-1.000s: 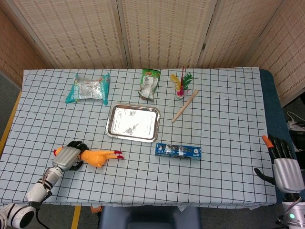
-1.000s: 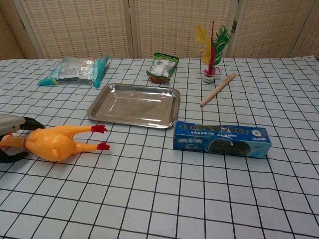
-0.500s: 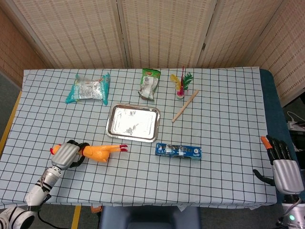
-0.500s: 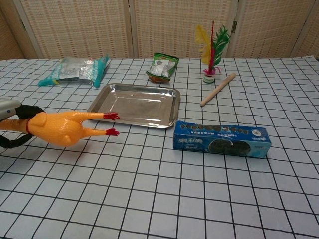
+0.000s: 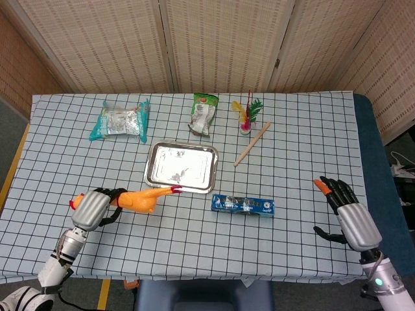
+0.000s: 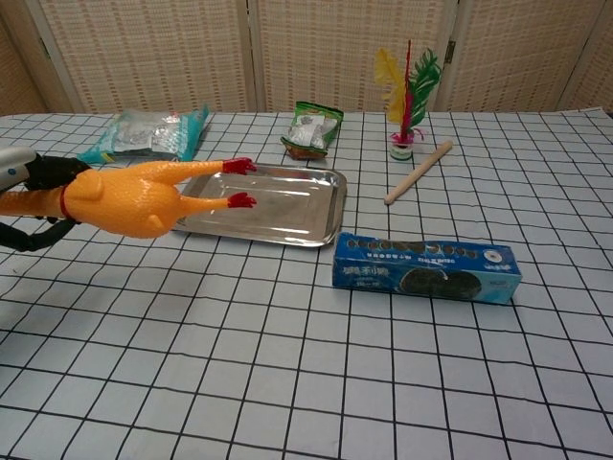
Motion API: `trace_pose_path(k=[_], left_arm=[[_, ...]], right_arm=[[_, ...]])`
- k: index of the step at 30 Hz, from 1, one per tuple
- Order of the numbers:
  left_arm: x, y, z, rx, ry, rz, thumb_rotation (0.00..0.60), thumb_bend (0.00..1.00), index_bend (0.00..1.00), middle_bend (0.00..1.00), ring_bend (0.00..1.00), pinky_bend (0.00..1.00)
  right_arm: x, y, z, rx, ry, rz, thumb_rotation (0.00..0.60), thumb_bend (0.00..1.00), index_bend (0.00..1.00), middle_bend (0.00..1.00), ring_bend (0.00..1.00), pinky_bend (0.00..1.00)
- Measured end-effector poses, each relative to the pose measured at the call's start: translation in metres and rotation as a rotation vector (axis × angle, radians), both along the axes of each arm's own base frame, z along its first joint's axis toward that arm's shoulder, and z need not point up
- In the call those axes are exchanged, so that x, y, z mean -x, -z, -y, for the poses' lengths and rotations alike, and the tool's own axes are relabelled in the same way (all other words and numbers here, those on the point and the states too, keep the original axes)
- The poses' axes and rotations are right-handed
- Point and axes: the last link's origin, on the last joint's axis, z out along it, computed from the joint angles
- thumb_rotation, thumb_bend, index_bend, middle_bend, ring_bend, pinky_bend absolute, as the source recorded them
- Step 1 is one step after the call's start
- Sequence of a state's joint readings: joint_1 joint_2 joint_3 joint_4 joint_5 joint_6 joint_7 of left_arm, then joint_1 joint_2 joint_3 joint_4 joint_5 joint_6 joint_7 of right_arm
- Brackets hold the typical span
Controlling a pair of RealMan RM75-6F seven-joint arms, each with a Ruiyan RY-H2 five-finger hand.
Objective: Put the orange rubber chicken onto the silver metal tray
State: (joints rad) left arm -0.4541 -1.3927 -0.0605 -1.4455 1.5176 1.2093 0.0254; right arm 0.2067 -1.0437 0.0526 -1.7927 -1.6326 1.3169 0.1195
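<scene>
My left hand grips the orange rubber chicken by its head end and holds it above the table, red feet pointing right toward the silver metal tray. In the chest view the left hand shows at the left edge, and the chicken hangs in front of the near left part of the tray, its feet over the tray's left part. The tray holds nothing. My right hand is open over the table at the right, fingers spread, far from both.
A blue biscuit box lies right of the tray's front corner. Behind the tray are a silver snack bag, a green packet, a feather shuttlecock and a wooden stick.
The left hand has lifted the chicken off the table and carried it right toward the tray. The right hand has moved in from the table's right edge.
</scene>
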Motion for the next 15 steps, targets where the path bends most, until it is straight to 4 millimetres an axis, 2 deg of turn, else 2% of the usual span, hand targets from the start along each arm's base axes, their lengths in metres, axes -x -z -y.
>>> trace_pose_path(k=[5, 9, 15], left_arm=[[-0.024, 0.004, 0.001, 0.035, 0.039, 0.002, 0.6, 0.81, 0.8, 0.75, 0.57, 0.49], [-0.039, 0.007, 0.0, 0.047, 0.066, -0.011, 0.6, 0.81, 0.8, 0.76, 0.57, 0.49], [-0.05, 0.01, -0.003, 0.066, 0.073, -0.026, 0.6, 0.81, 0.8, 0.76, 0.57, 0.49]], right_arm=[[-0.054, 0.013, 0.035, -0.181, -0.072, 0.04, 0.6, 0.13, 0.0, 0.0, 0.0, 0.0], [-0.107, 0.029, 0.066, -0.327, -0.117, 0.072, 0.6, 0.13, 0.0, 0.0, 0.0, 0.0], [-0.174, 0.057, 0.093, -0.442, -0.157, 0.12, 0.6, 0.13, 0.0, 0.0, 0.0, 0.0]])
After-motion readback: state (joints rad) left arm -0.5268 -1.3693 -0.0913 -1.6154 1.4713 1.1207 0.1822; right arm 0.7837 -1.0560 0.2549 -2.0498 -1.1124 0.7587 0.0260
